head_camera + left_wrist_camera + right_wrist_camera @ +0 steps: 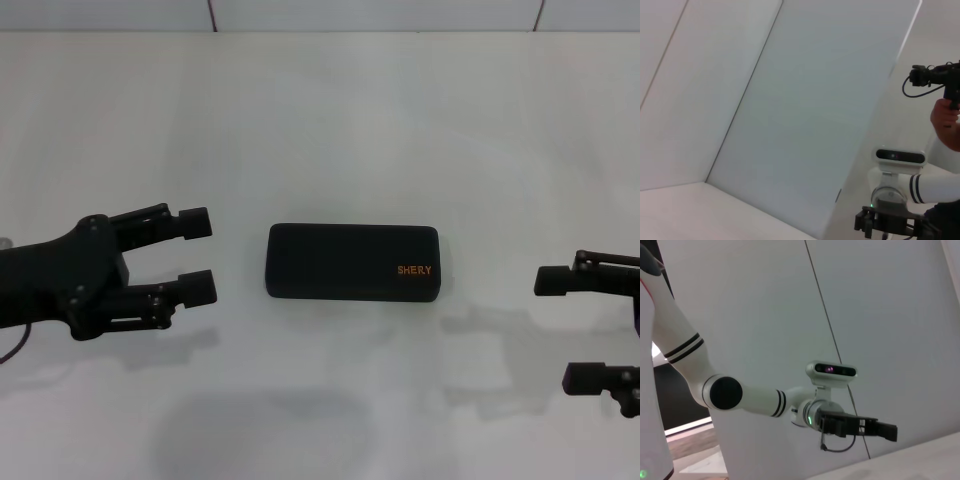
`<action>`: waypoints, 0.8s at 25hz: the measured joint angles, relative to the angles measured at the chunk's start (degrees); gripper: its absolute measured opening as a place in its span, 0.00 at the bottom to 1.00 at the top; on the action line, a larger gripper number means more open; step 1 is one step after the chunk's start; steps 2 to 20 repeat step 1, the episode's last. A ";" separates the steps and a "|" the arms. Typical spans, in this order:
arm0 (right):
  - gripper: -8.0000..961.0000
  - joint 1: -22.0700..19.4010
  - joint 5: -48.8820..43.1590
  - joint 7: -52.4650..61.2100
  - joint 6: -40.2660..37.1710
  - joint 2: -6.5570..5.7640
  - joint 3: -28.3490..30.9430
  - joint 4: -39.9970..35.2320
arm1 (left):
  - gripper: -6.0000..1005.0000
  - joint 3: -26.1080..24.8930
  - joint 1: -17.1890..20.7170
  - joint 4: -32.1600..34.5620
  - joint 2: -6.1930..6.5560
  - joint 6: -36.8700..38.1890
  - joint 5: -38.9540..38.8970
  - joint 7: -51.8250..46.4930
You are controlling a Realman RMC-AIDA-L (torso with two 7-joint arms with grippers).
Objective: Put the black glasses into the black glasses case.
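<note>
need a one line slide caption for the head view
Closed black glasses case on a white table, open left gripper and open right gripper on either side, no glasses visible.

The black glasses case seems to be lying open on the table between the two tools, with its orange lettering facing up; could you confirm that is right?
Not quite: the black glasses case is closed, not open. The head view shows its lid shut, with no lining and no glasses visible. The rest holds: it lies on the table between the left tool and the right tool, orange lettering up.
</note>
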 joint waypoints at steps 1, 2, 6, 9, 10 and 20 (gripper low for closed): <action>0.91 0.00 0.13 -0.09 -0.01 0.07 0.00 0.00 | 0.88 0.00 -0.01 0.07 -0.12 0.02 -0.01 -0.01; 0.91 0.00 0.13 -0.09 -0.01 0.07 0.00 0.00 | 0.88 0.00 -0.01 0.07 -0.12 0.02 -0.01 -0.01; 0.91 0.00 0.13 -0.09 -0.01 0.07 0.00 0.00 | 0.88 0.00 -0.01 0.07 -0.12 0.02 -0.01 -0.01; 0.91 0.00 0.13 -0.09 -0.01 0.07 0.00 0.00 | 0.88 0.00 -0.01 0.07 -0.12 0.02 -0.01 -0.01; 0.91 0.00 0.13 -0.09 -0.01 0.07 0.00 0.00 | 0.88 0.00 -0.01 0.07 -0.12 0.02 -0.01 -0.01; 0.91 0.00 0.13 -0.09 -0.01 0.07 0.00 0.00 | 0.88 0.00 -0.01 0.07 -0.12 0.02 -0.01 -0.01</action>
